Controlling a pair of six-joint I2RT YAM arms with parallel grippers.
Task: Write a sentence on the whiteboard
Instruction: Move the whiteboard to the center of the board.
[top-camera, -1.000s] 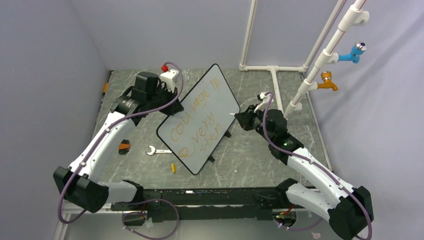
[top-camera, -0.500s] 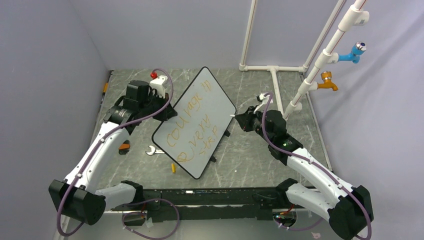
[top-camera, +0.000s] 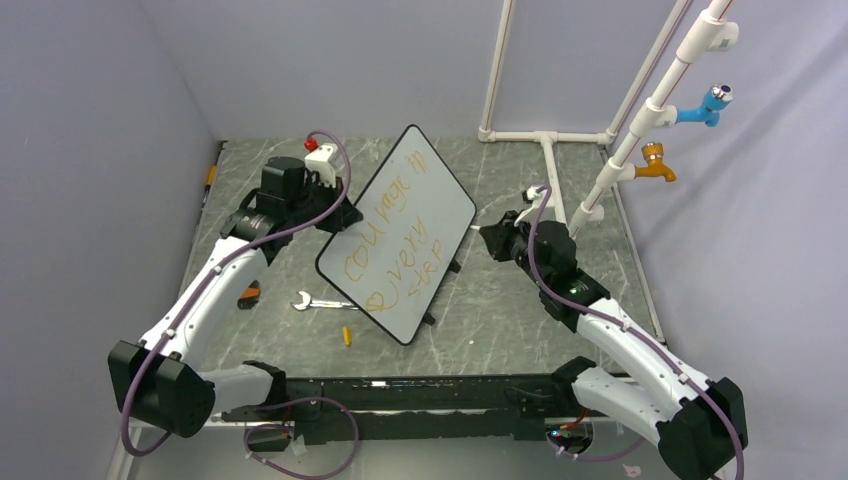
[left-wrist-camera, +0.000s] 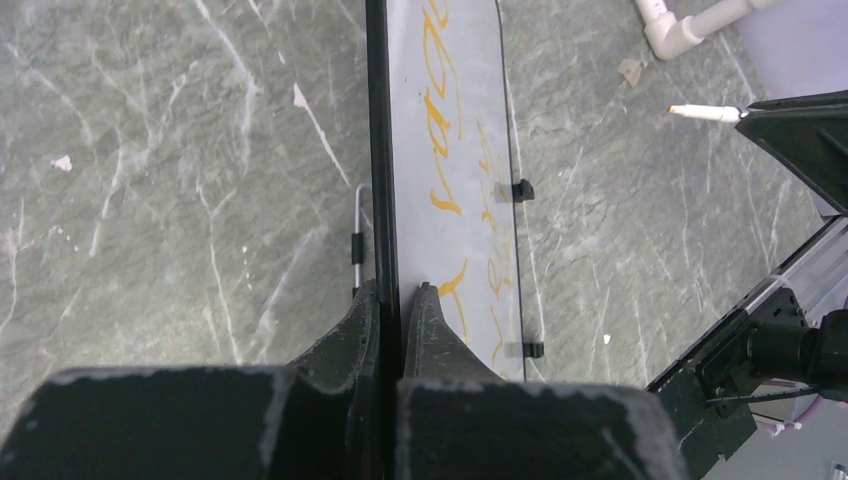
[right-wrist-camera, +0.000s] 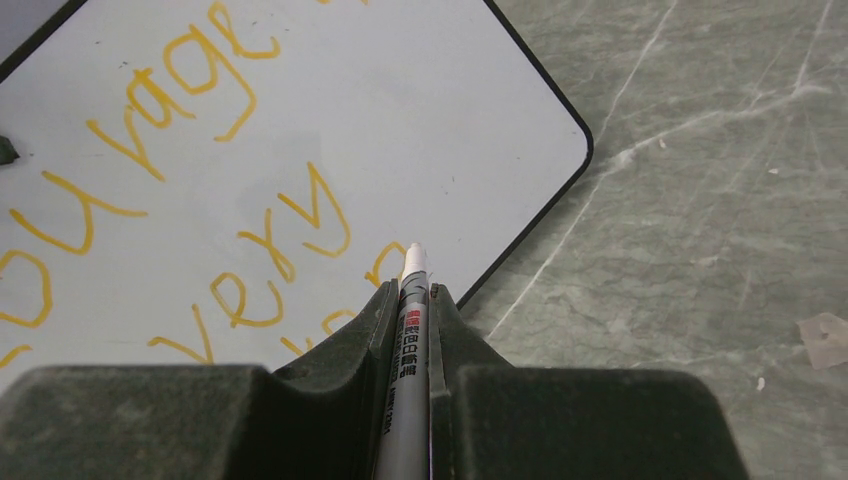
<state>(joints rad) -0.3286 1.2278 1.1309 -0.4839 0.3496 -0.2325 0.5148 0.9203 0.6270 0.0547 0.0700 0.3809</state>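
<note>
Steel wrench (top-camera: 312, 301) and a small yellow piece (top-camera: 347, 336) lie on the grey table (top-camera: 500, 310), near my bases and just left of the whiteboard's (top-camera: 425, 205) low corner. Mid-table the board stands tilted. My left gripper (left-wrist-camera: 398, 290) is clenched on its left rim, one finger on each face. The sentence (top-camera: 395, 250) runs in orange rows across it. On the right, my right gripper (right-wrist-camera: 410, 290) is clamped on a marker (right-wrist-camera: 411, 310), whose tip points at the board's right edge and, from the left wrist view, hangs clear of the surface. I judge the writing is finished. Next I need the tip kept off the finished letters, with my left holding the board firm. White pipes (top-camera: 545, 135) stand far right.
</note>
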